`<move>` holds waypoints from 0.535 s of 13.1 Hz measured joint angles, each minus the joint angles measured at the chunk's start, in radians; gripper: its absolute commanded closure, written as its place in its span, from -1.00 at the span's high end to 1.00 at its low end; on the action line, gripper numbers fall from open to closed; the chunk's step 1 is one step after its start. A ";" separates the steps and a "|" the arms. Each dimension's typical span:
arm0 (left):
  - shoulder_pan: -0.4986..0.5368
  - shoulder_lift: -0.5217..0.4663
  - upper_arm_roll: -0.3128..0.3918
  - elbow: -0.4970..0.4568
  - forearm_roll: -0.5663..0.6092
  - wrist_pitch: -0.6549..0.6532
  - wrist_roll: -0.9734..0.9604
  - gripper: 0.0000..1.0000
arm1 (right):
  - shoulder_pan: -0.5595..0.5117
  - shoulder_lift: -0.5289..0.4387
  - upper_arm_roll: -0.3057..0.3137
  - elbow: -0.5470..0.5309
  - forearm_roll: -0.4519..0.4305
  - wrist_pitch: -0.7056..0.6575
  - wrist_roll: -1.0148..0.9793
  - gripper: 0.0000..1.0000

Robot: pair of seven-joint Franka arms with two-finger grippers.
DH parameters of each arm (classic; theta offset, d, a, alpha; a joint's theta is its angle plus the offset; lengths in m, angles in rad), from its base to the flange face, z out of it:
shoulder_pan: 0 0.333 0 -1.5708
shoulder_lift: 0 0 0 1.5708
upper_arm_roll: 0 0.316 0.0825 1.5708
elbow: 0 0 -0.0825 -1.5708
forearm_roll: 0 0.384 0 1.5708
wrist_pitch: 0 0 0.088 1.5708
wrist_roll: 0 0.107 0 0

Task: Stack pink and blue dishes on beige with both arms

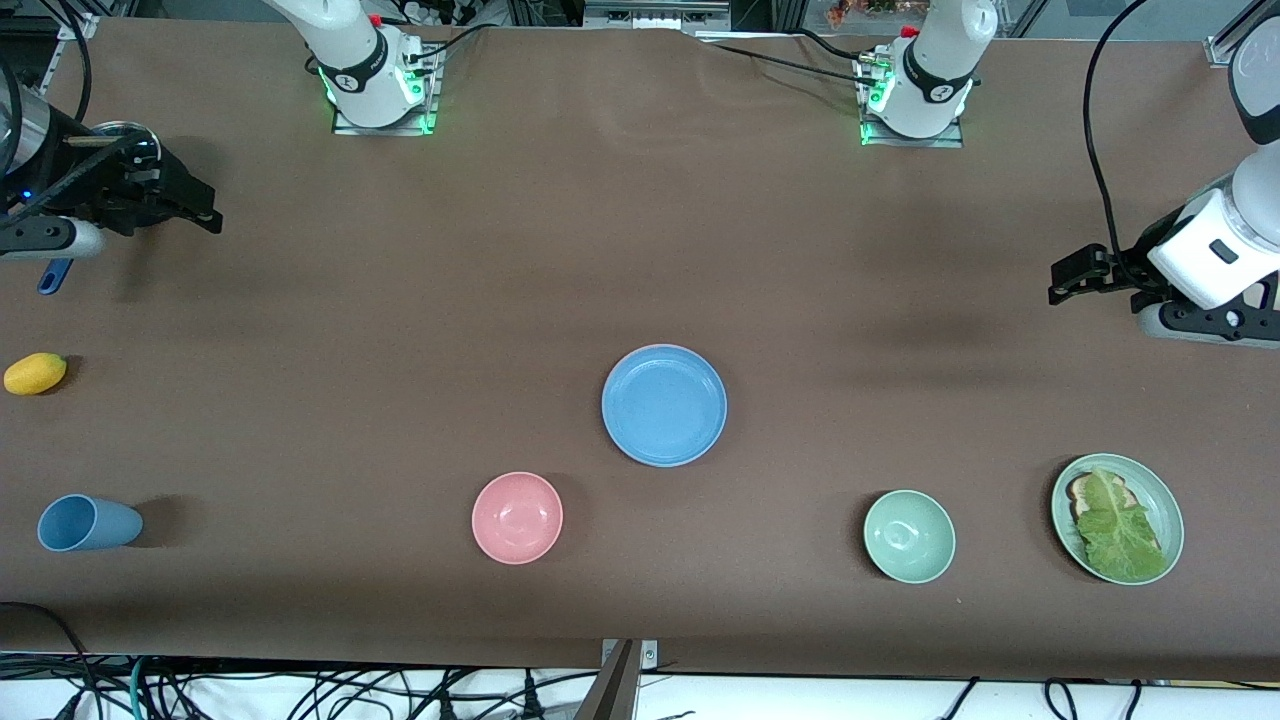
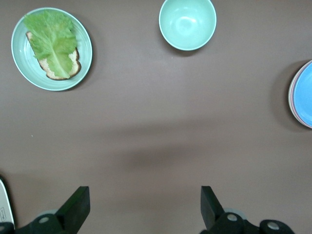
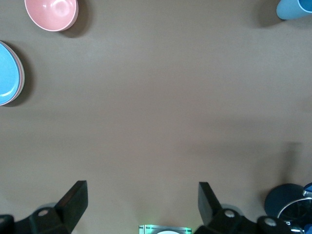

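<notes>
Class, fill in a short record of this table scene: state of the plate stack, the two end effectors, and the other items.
stack: blue plate on top mid-table, pink rim showing under it
left end effector: open, waiting over the table's left-arm end
right end effector: open, waiting over the right-arm end
other items: pink bowl, green bowl, lettuce plate, blue cup, lemon

Both arms wait, left claw (image 2: 141,212) and right claw (image 3: 141,209) open.

Pink bowl (image 1: 517,517) sits just beside the blue plate (image 1: 664,404).
</notes>
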 measured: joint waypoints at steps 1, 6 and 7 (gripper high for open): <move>0.000 0.000 0.000 0.000 0.000 0.007 0.000 1.00 | 0.000 0.000 0.001 0.000 -0.001 0.001 0.000 1.00; -0.001 0.000 -0.001 0.000 0.000 0.016 0.000 1.00 | -0.008 -0.001 0.001 0.002 -0.007 0.005 0.000 1.00; -0.002 0.000 -0.001 0.000 0.000 0.017 0.000 1.00 | -0.012 0.000 0.000 0.002 -0.008 0.010 0.000 1.00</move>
